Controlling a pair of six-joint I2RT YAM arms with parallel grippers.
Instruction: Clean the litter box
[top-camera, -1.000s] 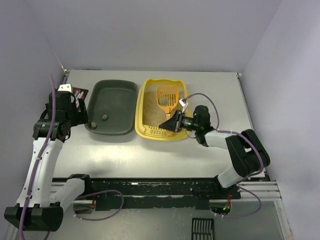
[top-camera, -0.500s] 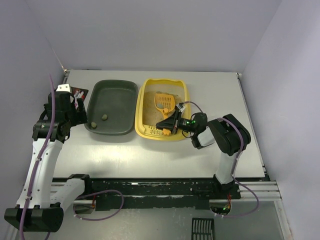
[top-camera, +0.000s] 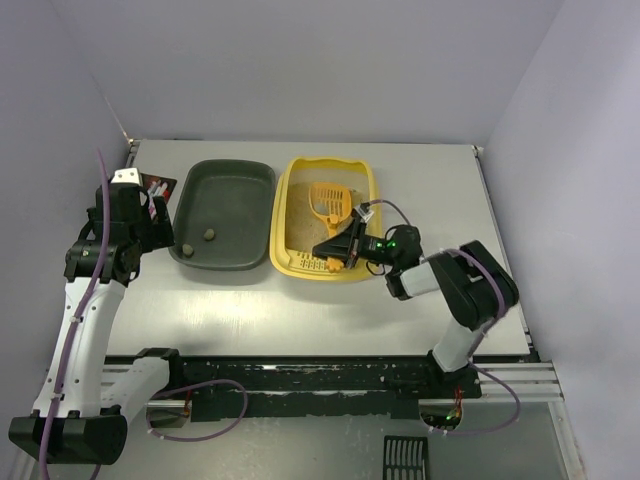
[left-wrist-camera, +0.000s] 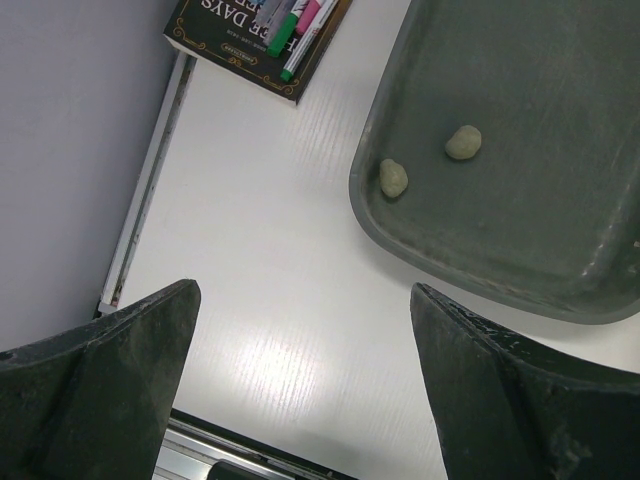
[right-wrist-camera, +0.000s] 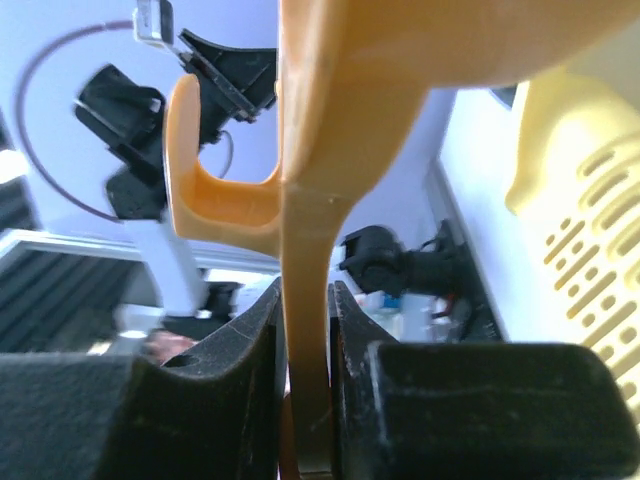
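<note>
Your right gripper pinches the scoop by its handle, blade over the litter box for sifting. Your left gripper gapes, empty.

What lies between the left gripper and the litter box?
The dark grey-green tray, holding two small clumps, lies between the left gripper and the litter box, seen in the top view.

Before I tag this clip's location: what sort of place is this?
Probably a robotics test cell, not a home: a white table boxed in by plain walls, a left arm and right arm bolted at its near edge, a litter box staged beside a dark tray.
</note>
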